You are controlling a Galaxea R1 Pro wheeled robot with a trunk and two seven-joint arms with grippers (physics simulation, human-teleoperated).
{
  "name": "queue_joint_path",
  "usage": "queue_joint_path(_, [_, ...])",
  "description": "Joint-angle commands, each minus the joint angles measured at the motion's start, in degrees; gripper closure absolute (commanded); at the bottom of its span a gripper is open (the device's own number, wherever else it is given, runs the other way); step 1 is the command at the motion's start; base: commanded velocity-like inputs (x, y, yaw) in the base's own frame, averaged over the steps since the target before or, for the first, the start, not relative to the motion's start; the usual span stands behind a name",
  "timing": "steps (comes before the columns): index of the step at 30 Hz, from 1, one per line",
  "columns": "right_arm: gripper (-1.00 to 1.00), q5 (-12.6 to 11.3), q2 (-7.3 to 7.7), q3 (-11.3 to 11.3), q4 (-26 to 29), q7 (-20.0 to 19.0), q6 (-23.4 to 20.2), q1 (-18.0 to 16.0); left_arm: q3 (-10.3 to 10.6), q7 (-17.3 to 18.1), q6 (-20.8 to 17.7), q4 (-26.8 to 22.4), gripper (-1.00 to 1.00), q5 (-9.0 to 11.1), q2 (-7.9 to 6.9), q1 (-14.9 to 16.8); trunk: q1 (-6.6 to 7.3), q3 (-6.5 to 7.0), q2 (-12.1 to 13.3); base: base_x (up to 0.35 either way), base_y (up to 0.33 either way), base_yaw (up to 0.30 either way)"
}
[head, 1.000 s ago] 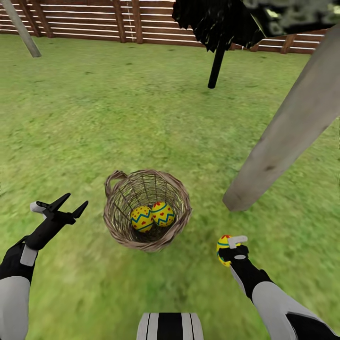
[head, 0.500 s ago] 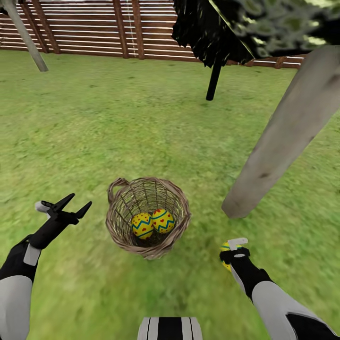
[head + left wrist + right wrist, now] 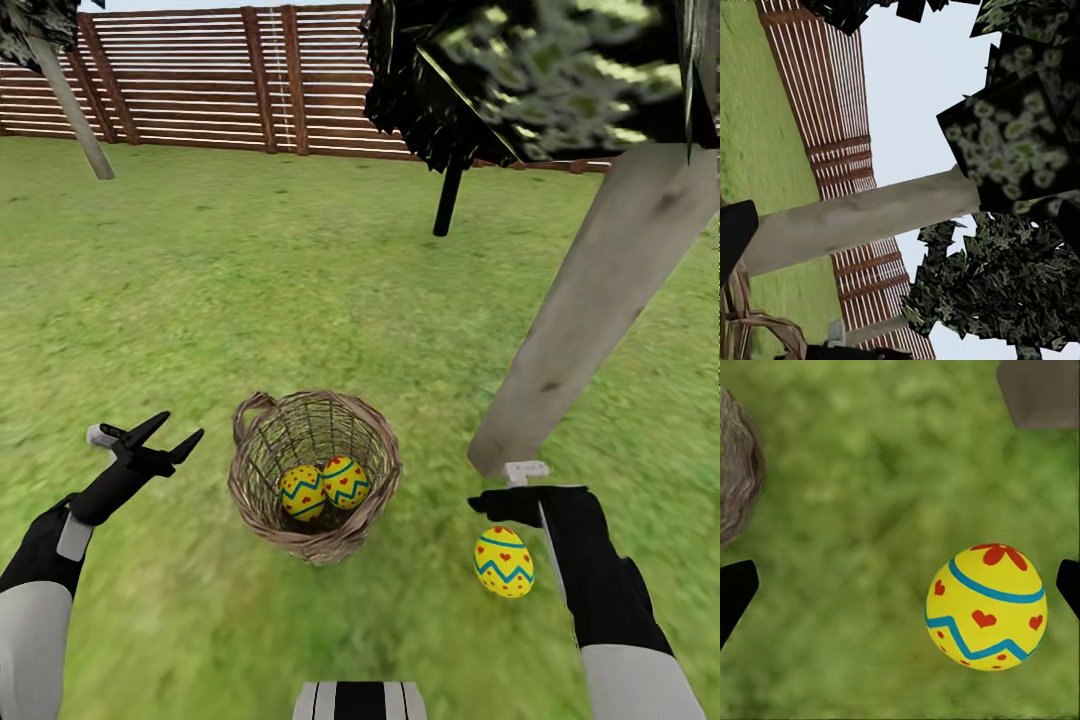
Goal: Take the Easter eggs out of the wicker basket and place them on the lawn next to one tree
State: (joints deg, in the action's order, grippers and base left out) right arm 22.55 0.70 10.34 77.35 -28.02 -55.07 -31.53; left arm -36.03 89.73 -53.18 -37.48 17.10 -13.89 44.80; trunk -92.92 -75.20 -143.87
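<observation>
Jaws on the right gripper (image 3: 900, 585) are spread wide apart and hold nothing; in the right wrist view their black tips sit at the two edges with grass between them. One egg (image 3: 986, 606) lies on the lawn (image 3: 250, 280) under that gripper, free of both tips, yellow with a blue zigzag and red hearts. From the head camera this egg (image 3: 504, 562) sits just beside the foot of the tree (image 3: 590, 300), whose thick pale trunk leans up into dark, yellow-flecked leaves. The right gripper (image 3: 525, 478) hangs over the grass between the egg and the trunk's foot. Jaws on the left gripper (image 3: 172, 437) are open too, two black points spread like a V, with nothing between them. It hovers over the grass on the far side of the wicker basket (image 3: 262, 500) from the tree. The basket stands upright on the grass, near the tree but not touching it. Two more eggs (image 3: 322, 488) rest side by side at its bottom, touching each other. Beyond the basket stands a thin black tree (image 3: 447, 195), well apart from the pale one. A reddish-brown slat fence (image 3: 200, 80) runs along the back of the garden, behind the black tree.
</observation>
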Motion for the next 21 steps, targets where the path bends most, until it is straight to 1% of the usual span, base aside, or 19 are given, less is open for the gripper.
queue_joint_path(1, [-1.00, 0.65, 0.60, 0.03, 0.34, -2.12, -0.93, 0.07, -0.11, 0.27, -0.61, -0.02, -1.00, -0.13, -0.06, 0.03, 0.03, 0.19, 0.00, 0.000, 0.000, 0.000])
queue_joint_path(3, [-1.00, 0.58, 2.05, 0.03, 0.88, -5.15, -1.74, 0.14, -0.17, 0.27, -0.61, -0.05, -1.00, -0.13, -0.23, 0.03, 0.08, 0.63, 0.03, 0.000, 0.000, 0.000])
queue_joint_path(4, [-1.00, 0.57, 2.98, 0.03, 0.98, -8.63, -1.88, 0.15, -0.18, 0.27, -0.61, -0.05, -1.00, -0.13, -0.25, 0.03, 0.11, 0.85, 0.04, 0.000, 0.000, 0.000])
queue_joint_path(5, [-1.00, 0.57, 4.23, 0.03, 1.02, -14.22, -1.93, 0.15, -0.18, 0.27, -0.61, -0.05, -1.00, -0.13, -0.30, 0.03, 0.14, 1.07, 0.05, 0.000, 0.000, 0.000])
queue_joint_path(7, [-1.00, 0.56, 6.46, 0.07, 1.08, -23.97, -2.00, 0.16, -0.24, 0.27, -0.74, -0.03, -1.00, -0.13, -0.40, 0.03, 0.19, 1.52, 0.08, 0.000, 0.000, 0.000])
queue_joint_path(8, [-1.00, 0.50, 7.48, 0.17, 1.63, -29.47, -2.07, 0.16, -0.23, 0.27, -1.33, -0.14, -1.00, -0.13, -0.42, 0.03, 0.21, 1.74, 0.09, 0.000, 0.000, 0.000])
queue_joint_path(9, [-1.00, 0.32, 7.94, 0.34, 2.40, -32.67, -2.08, 0.16, -0.20, 0.27, -1.99, -0.19, -1.00, -0.13, -0.39, 0.03, 0.24, 1.96, 0.11, 0.000, 0.000, 0.000])
queue_joint_path(10, [-1.00, 0.18, 8.10, 0.44, 2.73, -33.81, -2.15, 0.16, -0.19, 0.27, -2.22, -0.21, -1.00, -0.13, -0.37, 0.03, 0.26, 2.18, 0.12, 0.000, 0.000, 0.006])
queue_joint_path(12, [-1.00, 0.00, 8.12, 0.39, 3.00, -34.87, -2.28, 0.16, -0.19, 0.27, -2.41, -0.22, -1.00, -0.13, -0.36, 0.03, 0.32, 2.62, 0.15, 0.000, 0.000, 0.145])
queue_joint_path(14, [-1.00, 0.02, 8.09, 0.35, 3.12, -35.11, -2.31, 0.07, -0.19, 0.27, -2.44, -0.22, -1.00, -0.13, -0.35, 0.03, 0.37, 3.07, 0.17, 0.000, 0.000, 0.260])
queue_joint_path(17, [-1.00, -0.11, 8.05, 0.37, 4.83, -35.29, -2.38, -0.20, -0.19, 0.27, -2.46, -0.23, -1.00, -0.13, -0.35, 0.03, 0.44, 3.73, 0.21, 0.000, 0.000, 0.291])
queue_joint_path(19, [-1.00, -0.13, 7.82, 0.38, 5.18, -35.34, -2.40, -0.70, -0.19, 0.27, -2.46, -0.23, -1.00, -0.13, -0.29, 0.03, 0.50, 4.18, 0.24, 0.000, 0.000, 0.287])
queue_joint_path(21, [-1.00, -0.14, 7.77, 0.38, 5.25, -35.35, -2.41, -0.85, -0.18, 0.27, -2.46, -0.23, -1.00, -0.13, -0.27, 0.03, 0.55, 4.62, 0.27, 0.000, 0.000, 0.117])
